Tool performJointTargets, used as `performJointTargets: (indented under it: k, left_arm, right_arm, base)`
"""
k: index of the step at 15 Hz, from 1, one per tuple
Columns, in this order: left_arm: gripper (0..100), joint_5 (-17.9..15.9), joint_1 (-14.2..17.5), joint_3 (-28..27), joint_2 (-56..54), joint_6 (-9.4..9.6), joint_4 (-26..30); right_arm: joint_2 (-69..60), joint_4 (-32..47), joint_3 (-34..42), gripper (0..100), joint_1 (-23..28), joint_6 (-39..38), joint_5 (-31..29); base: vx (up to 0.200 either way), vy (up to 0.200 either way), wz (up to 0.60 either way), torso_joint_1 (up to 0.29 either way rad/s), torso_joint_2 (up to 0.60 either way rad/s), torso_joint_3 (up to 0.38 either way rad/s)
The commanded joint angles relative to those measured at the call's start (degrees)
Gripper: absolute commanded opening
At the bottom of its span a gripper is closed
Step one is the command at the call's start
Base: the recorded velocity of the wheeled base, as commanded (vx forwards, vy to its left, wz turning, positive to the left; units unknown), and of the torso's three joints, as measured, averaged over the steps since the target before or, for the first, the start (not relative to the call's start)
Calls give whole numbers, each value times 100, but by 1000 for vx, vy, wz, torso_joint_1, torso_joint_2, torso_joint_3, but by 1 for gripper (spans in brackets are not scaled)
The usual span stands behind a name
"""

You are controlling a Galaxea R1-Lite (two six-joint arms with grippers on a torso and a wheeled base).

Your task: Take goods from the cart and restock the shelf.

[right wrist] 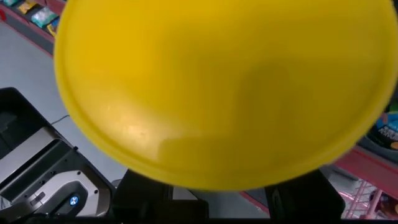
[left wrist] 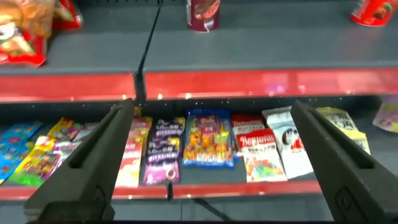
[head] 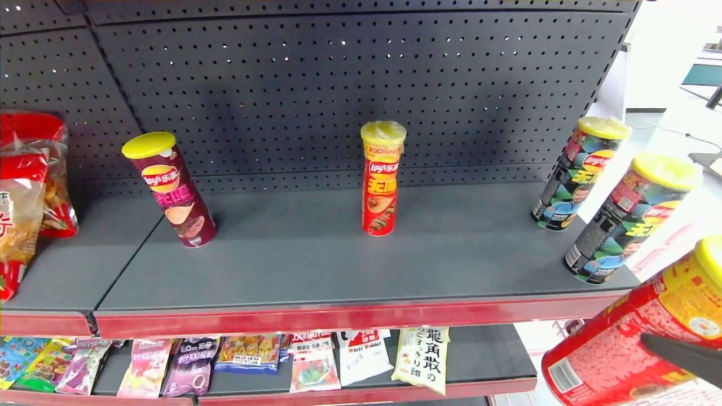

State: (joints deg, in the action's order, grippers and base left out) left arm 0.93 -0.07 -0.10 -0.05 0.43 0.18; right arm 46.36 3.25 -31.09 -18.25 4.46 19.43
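Gripping a red can (head: 620, 344) clamped in my right gripper (head: 674, 349) low beside the right end of the shelf (head: 316, 265), I see a maroon can (head: 169, 189), a middle can (head: 382, 177) and two black cans (head: 581, 172) standing on it, bags (head: 28, 186) at its left end, and my left gripper (left wrist: 211, 118) spread open facing packets (left wrist: 205, 140) below.

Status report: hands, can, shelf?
Left hand open, empty. Right hand shut on red can, low right of shelf. Bare space between standing cans; nothing blocking.
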Motion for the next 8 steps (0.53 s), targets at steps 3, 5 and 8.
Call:
performJointTargets:
  k: [3, 5, 8]
  left_arm:
    - [100, 4, -1, 1, 5, -8, -1]
    - [100, 4, -1, 1, 5, -8, -1]
    - [100, 13, -10, 1, 5, -16, -1]
  right_arm:
    - [13, 0, -3, 0, -21, 2, 34]
    - [5, 0, -3, 0, -21, 2, 175]
    - [22, 0, -12, 0, -21, 2, 228]
  base:
    - [0, 0, 0, 0, 0, 0]
    - [0, 0, 0, 0, 0, 0]
    - [0, 0, 0, 0, 0, 0]
